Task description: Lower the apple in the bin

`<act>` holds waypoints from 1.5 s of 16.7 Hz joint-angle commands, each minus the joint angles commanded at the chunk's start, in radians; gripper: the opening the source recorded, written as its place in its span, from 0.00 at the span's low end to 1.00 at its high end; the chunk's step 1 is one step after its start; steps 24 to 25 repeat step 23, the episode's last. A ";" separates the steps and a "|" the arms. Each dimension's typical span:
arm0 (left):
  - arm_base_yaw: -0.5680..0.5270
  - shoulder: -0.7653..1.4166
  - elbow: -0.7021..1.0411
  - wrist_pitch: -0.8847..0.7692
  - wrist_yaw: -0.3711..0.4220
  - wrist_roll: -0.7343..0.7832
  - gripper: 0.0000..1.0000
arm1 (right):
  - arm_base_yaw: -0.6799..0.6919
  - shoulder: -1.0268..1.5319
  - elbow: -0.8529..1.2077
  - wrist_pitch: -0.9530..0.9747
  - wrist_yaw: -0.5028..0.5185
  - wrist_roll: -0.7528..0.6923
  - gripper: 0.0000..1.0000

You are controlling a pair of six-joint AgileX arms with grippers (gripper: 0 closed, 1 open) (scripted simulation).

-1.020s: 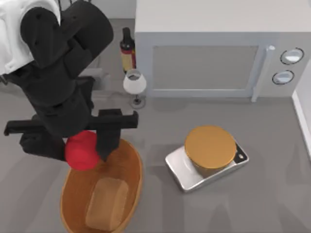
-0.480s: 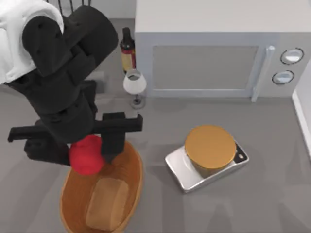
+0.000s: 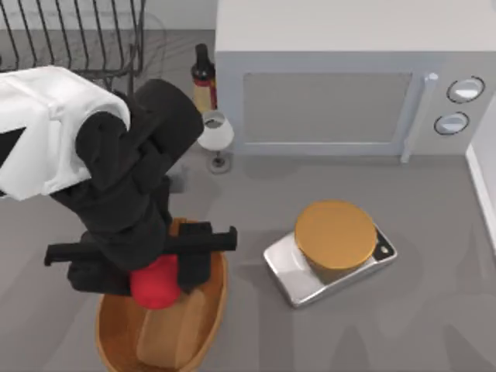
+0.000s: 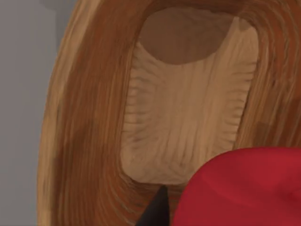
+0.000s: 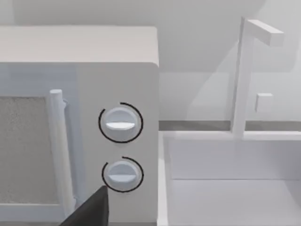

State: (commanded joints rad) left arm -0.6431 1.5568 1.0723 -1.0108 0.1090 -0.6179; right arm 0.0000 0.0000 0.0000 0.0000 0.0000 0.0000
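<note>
Now, left gripper (image 3: 159,267) (reaching down) clasping apple (image 3: 155,283), above bin (image 3: 116,329)

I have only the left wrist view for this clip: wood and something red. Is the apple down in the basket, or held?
Observer: Held. The top view shows the left gripper clamping the small round red apple over the oval orange-brown wooden basket.
Operator: What's beside the basket?
Observer: A silver scale carrying an orange cylinder, to its right, apart.
Operator: The right arm?
Observer: Idle; its wrist view faces the white microwave.
</note>
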 joint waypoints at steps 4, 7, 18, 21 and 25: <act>0.000 0.001 -0.002 0.002 0.000 0.000 0.00 | 0.000 0.000 0.000 0.000 0.000 0.000 1.00; 0.000 0.001 -0.002 0.002 0.000 0.000 0.23 | 0.000 0.000 0.000 0.000 0.000 0.000 1.00; 0.000 0.001 -0.002 0.002 0.000 0.000 1.00 | 0.000 0.000 0.000 0.000 0.000 0.000 1.00; 0.000 0.001 -0.002 0.002 0.000 0.000 1.00 | 0.000 0.000 0.000 0.000 0.000 0.000 1.00; 0.000 0.001 -0.002 0.002 0.000 0.000 1.00 | 0.000 0.000 0.000 0.000 0.000 0.000 1.00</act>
